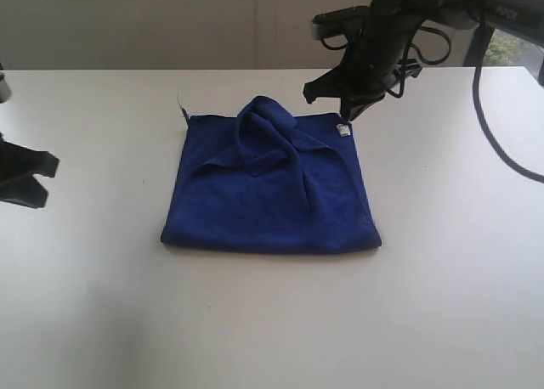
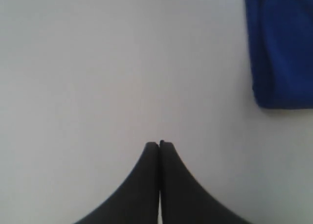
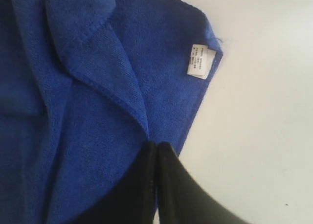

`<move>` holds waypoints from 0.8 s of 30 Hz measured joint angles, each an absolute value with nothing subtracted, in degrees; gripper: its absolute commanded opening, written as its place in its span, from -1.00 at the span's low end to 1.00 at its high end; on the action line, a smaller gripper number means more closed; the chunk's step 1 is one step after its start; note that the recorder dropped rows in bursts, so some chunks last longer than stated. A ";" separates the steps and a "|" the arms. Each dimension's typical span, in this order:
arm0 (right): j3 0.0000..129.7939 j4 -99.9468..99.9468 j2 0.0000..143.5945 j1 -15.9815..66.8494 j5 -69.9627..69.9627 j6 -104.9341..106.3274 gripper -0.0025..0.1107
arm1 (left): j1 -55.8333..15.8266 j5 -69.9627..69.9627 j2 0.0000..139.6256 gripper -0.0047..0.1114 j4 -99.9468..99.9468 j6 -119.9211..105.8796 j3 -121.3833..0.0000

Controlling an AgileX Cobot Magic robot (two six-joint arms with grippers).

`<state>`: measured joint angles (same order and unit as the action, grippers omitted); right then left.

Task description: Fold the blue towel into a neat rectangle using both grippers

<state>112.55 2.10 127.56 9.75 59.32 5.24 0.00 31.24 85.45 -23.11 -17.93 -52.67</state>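
Note:
The blue towel lies folded in a rough rectangle on the white table, with a bunched, twisted ridge across its far half. Its white tag sits at the far right corner. My right gripper hovers just above that corner; in the right wrist view its jaws are shut over the towel, close to a hemmed fold and the tag, with no cloth seen between them. My left gripper is shut over bare table, well left of the towel's edge.
A loose thread sticks out at the towel's far left corner. A black cable hangs from the right arm over the table's right side. A wall runs behind the table's far edge.

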 measured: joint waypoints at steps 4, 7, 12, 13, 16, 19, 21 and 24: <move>112.55 2.88 127.56 9.75 59.21 5.24 -0.96 | -6.90 27.47 87.29 -0.92 -23.48 -18.05 -55.27; 112.55 3.09 127.56 9.75 59.08 5.24 -0.96 | -10.73 26.56 90.47 -0.92 -23.96 -18.05 -59.53; 112.55 3.72 127.56 9.75 58.96 5.24 -0.96 | -14.11 26.16 97.97 -0.92 -25.98 -18.05 -67.59; 112.55 4.03 127.56 9.75 58.73 5.24 -0.96 | -14.66 26.16 99.59 -0.92 -26.38 -18.05 -69.34; 112.55 5.07 127.56 9.75 57.52 5.71 -0.96 | -16.38 25.99 104.51 -0.92 -28.12 -18.05 -74.06; 112.55 7.97 127.68 9.75 56.19 8.52 -0.96 | -18.24 25.93 108.92 -0.92 -29.79 -18.05 -77.57; 112.55 11.26 127.92 9.69 54.87 10.83 -0.96 | -19.37 25.93 111.46 -0.92 -30.98 -18.05 -79.35; 112.55 15.88 129.29 9.69 52.80 13.87 -0.96 | -20.79 25.93 114.48 -0.92 -33.95 -18.05 -81.54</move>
<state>112.55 15.88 129.29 9.69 52.80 13.87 -20.79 25.93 114.48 -33.95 -18.05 -81.54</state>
